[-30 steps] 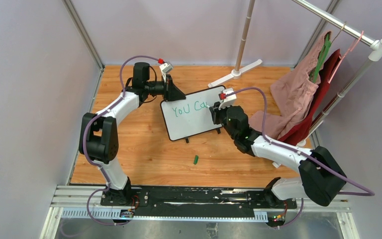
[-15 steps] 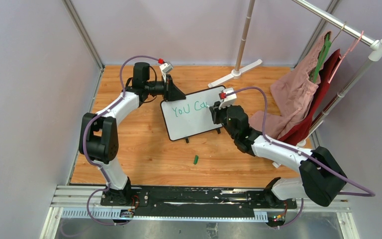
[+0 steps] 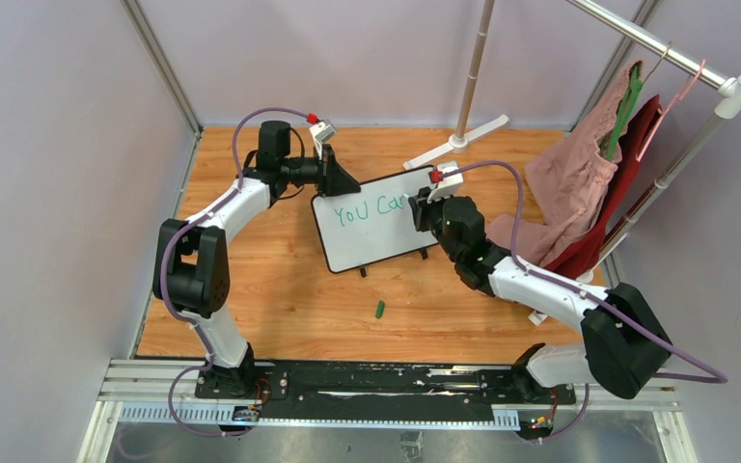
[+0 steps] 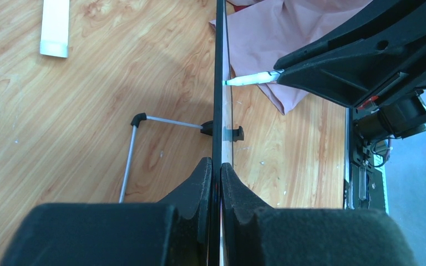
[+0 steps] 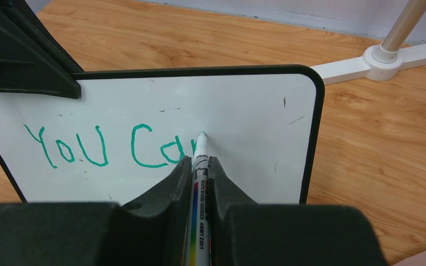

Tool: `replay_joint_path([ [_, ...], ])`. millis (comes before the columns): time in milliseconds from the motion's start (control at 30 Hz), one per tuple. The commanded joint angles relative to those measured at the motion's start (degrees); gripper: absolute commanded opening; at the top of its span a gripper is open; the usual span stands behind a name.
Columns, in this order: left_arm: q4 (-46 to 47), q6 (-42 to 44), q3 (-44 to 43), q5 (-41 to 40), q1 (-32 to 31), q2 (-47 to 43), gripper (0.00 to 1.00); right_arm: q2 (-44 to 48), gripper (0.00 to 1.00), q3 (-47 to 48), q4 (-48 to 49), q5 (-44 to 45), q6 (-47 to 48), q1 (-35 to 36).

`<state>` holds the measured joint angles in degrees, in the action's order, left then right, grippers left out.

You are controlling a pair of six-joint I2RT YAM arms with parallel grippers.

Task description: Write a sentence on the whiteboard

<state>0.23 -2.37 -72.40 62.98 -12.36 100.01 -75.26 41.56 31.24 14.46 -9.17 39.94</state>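
Right fingers (image 5: 169,185) have crept toward 12 o'clock, pinching the marker (image 5: 200,166), tip just 3 o'clock of the sentence (image 5: 104,151); left fingers (image 4: 199,178) clamp the whiteboard (image 5: 255,111) edge.

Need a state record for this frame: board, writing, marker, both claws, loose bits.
whiteboard: propped on its stand on the table, face toward the arms
writing: green, reads "YOU Ca", unfinished
marker: tip on the board just right of the "a"
left claw: shut on the whiteboard's edge, steadying it
right claw: shut on the marker
small green piece: lies on the table in front of the board, apart from it; likely the marker's cap
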Motion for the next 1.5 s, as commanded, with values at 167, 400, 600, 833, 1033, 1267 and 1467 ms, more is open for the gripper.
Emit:
replay_joint_path([
  [167,-0.76,0.09,1.03,0.61,-0.56,-1.61,0.00,0.34,0.00,0.71,-1.33,1.38,0.94,-2.10],
  [400,-0.76,0.09,0.95,0.48,-0.56,-1.52,0.00,1.44,0.00,-1.38,-1.89,1.45,0.37,-2.11],
  [600,-0.76,0.00,0.95,0.48,-0.56,-1.34,0.00,2.07,0.00,-2.59,-2.28,1.13,-0.03,-2.06],
  [833,-0.76,0.00,0.95,0.39,-0.56,-1.29,0.00,2.38,0.00,-3.56,-3.07,1.05,-0.58,-2.12],
  [1033,-0.73,0.00,0.90,0.47,-0.56,-1.21,0.00,3.19,0.00,-3.57,-4.19,1.28,-0.38,-2.07],
  [1267,-0.71,0.09,1.03,0.18,-0.56,-1.32,0.00,7.08,0.00,-3.32,-4.60,-0.40,-0.70,-1.79],
  [1467,-0.76,-0.09,0.78,-0.24,-0.56,-1.42,0.00,12.39,0.00,-1.94,-8.46,-1.97,0.69,0.45],
])
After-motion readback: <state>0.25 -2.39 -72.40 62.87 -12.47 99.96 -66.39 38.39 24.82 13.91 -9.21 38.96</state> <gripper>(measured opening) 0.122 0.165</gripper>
